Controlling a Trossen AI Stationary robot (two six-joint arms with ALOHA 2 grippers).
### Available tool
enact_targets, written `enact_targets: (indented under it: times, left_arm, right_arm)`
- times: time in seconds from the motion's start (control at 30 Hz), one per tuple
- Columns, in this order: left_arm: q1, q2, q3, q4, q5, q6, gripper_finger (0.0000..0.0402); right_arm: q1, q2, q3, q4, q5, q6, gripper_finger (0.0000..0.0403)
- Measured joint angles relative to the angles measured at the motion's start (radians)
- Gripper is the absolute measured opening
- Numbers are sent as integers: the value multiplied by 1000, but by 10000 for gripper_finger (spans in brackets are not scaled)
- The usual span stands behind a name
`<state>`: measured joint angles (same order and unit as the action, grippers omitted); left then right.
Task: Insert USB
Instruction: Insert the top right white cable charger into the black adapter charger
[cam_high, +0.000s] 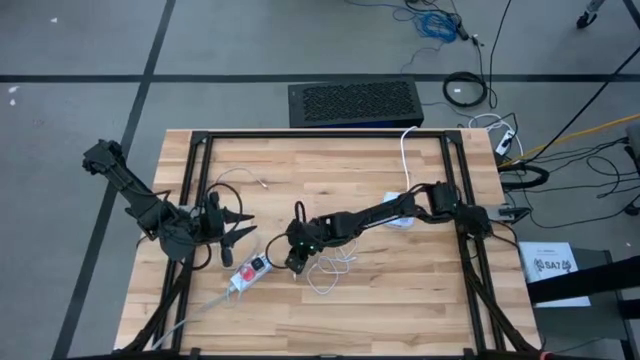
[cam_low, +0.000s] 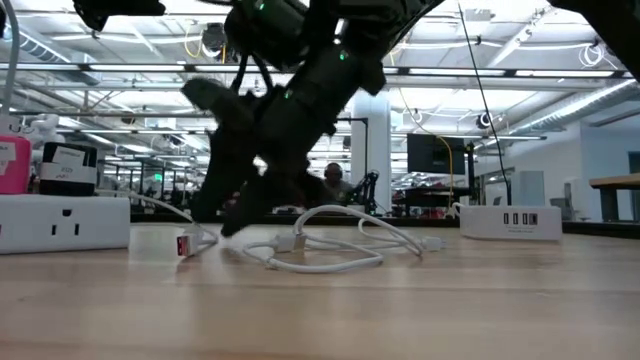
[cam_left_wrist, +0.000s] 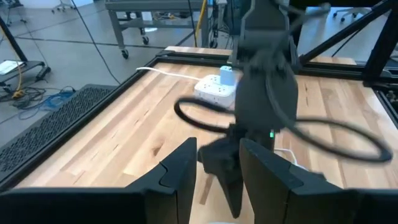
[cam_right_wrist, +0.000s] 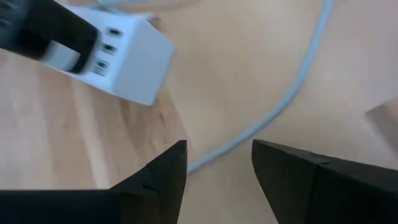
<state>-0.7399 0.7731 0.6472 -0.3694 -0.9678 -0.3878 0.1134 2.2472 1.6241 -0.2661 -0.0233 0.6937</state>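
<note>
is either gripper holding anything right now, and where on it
Nothing is held. The right gripper stands open above the white cable near the power strip; the left gripper is open and empty too.

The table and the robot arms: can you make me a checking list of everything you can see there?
Surface: wooden table, black frame around it.
Job's things: power strip with a red and a black charger cube plugged in; white cable coiled beside it.
Clutter: second white power strip farther back.
Grippers: left gripper open, empty, near the strip's end; right gripper open above the cable, holding nothing.
Cables: white cord running off the back edge.
Surroundings: black grille box, floor wires.
</note>
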Motion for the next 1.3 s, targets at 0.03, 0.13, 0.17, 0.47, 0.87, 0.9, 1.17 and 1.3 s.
enact_targets:
  times: [0.03, 0.13, 0.17, 0.47, 0.87, 0.9, 1.17, 1.3]
  left_arm:
    - [0, 0, 0, 0, 1, 0, 129]
    - [0, 0, 0, 1, 3, 0, 129]
    - [0, 0, 0, 0, 3, 0, 129]
    - [0, 0, 0, 1, 1, -1, 129]
    - [0, 0, 0, 20, -18, 0, 129]
    - [0, 1, 0, 20, -23, 0, 129]
    - [0, 15, -26, 12, -31, -52, 129]
    - [1, 15, -32, 14, -38, -71, 129]
  right_arm:
    - [1, 10, 0, 2, 4, 13, 172]
    - [8, 28, 1, 9, 33, 35, 171]
    - [9, 32, 1, 12, 49, 27, 169]
    - [5, 48, -1, 101, 159, -151, 17]
    - [-85, -68, -2, 184, 127, -378, 1]
    - [-91, -87, -2, 181, 127, -397, 0]
    - [-121, -174, 0, -123, 48, -349, 9]
    - [-78, -145, -1, -201, 8, -222, 49]
